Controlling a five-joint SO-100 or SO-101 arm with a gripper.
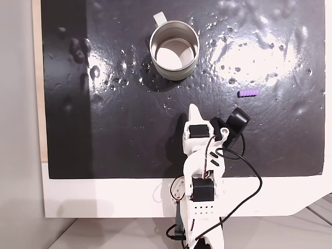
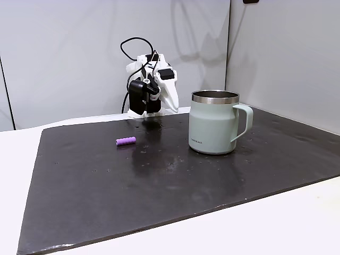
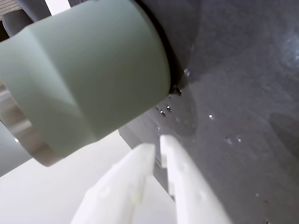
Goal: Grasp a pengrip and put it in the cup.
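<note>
Reach for the pengrip first: your claw is empty.
Top fixed view: pengrip [image 1: 247, 93] lies right of the claw [image 1: 193, 109], apart from the cup [image 1: 174, 49]. Side fixed view: swing low over the mat [image 2: 159, 180]. Wrist view: fingers [image 3: 135, 172] nearly closed, so open before descending.

No legible text, number or sign anywhere. Only a small dark printed mark low on the pale green wall of the cup [image 2: 213, 127], seen in a fixed view, too small and blurred to read. Nothing printed on the same wall up close in the wrist view, just beyond the tips of the hand [image 3: 158, 145].
</note>
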